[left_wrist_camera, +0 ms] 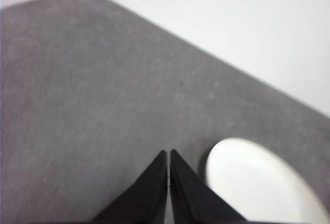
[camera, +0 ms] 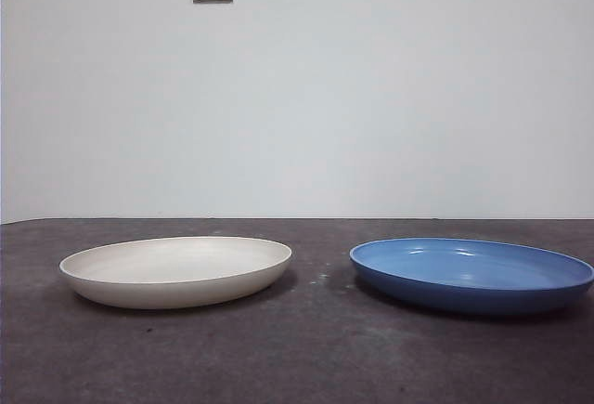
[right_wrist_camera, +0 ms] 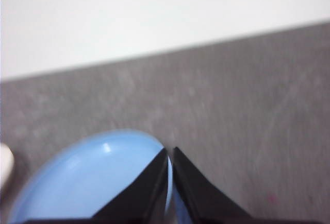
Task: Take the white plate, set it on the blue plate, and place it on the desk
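Front view: the white plate (camera: 176, 270) and the blue plate (camera: 471, 274) lie flat and apart on the dark worktop (camera: 297, 358), bare surface between and before them. Both arms are moving above, out of this frame; the left gripper (left_wrist_camera: 169, 154) hangs beside the white plate with fingers pressed together, the right gripper (right_wrist_camera: 170, 153) likewise over the blue plate's edge. The white plate looks stiff, light and matte; its low raised rim is likely the only hold.
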